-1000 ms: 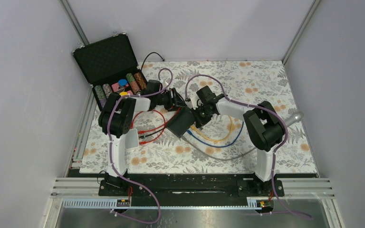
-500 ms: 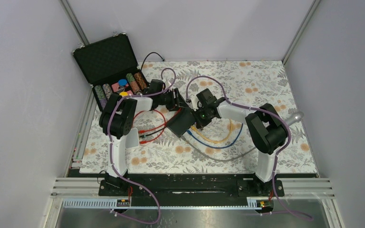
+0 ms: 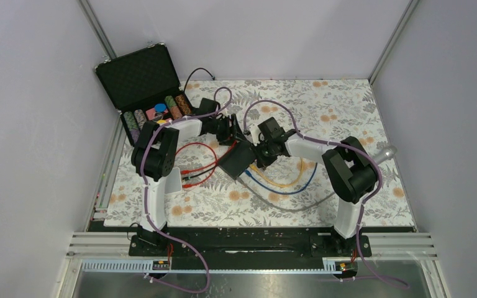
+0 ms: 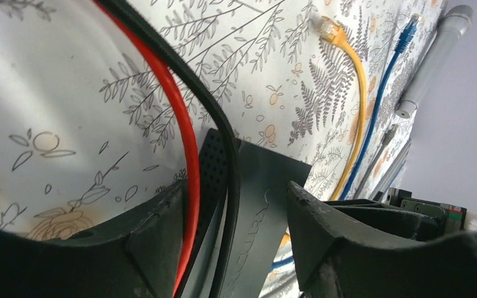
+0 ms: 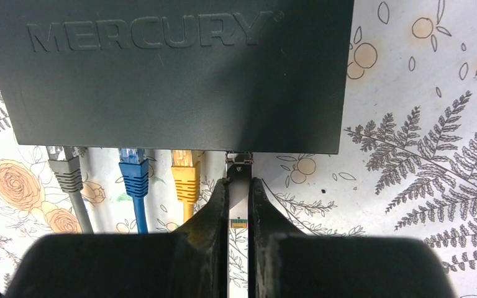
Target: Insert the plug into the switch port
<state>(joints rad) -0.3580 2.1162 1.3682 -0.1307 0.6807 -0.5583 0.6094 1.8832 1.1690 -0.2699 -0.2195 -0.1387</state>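
Right gripper point(image 5: 239, 186) has its fingers close together, clamped on a slim clear plug point(image 5: 239, 166) whose tip meets the port side of the dark grey switch point(image 5: 180, 74). The plug seems to sit at the mouth of the fourth port, though how deep it goes I cannot tell. Just to its left, a yellow plug point(image 5: 185, 175), a blue plug point(image 5: 135, 175) and a grey plug point(image 5: 68, 175) sit side by side in the same row of ports. Left gripper point(image 4: 235, 195) stands with its fingers apart, straddling the switch's opposite end, with a red cable point(image 4: 183, 124) and a black cable point(image 4: 206, 107) running between them. The switch lies near the middle of the tabletop, slightly toward the left edge. An open black case point(image 3: 140, 77) holding chips stands at the far left corner, and a grey cylinder point(image 4: 431, 59) lies by the right edge
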